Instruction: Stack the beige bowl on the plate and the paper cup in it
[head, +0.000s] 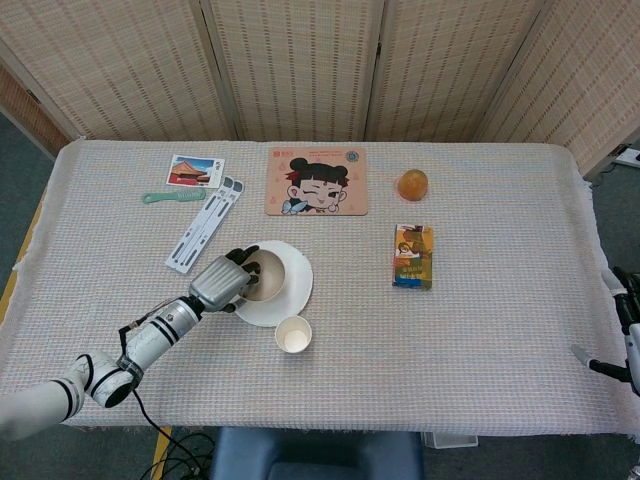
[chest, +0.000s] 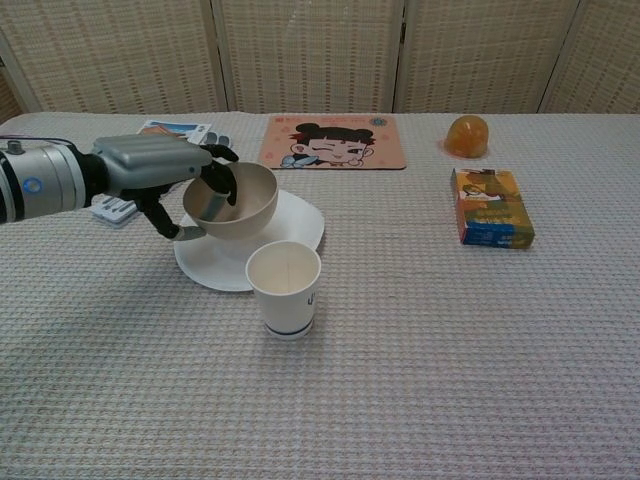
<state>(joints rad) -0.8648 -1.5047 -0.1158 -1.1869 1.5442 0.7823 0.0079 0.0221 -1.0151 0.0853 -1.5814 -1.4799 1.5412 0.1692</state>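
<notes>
No legible text on anything.

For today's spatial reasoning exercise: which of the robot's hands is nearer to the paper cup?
Left. The left hand holds the beige bowl over the plate, just behind and left of the paper cup. The right hand sits at the table's far right edge.

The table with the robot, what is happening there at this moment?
The robot's left hand holds the beige bowl by its rim, just over the white plate; whether it already touches the plate cannot be told. The paper cup stands upright and empty on the cloth in front of the plate, not yet touched. The right hand waits at the far right edge of the table, holding nothing that can be seen.
</notes>
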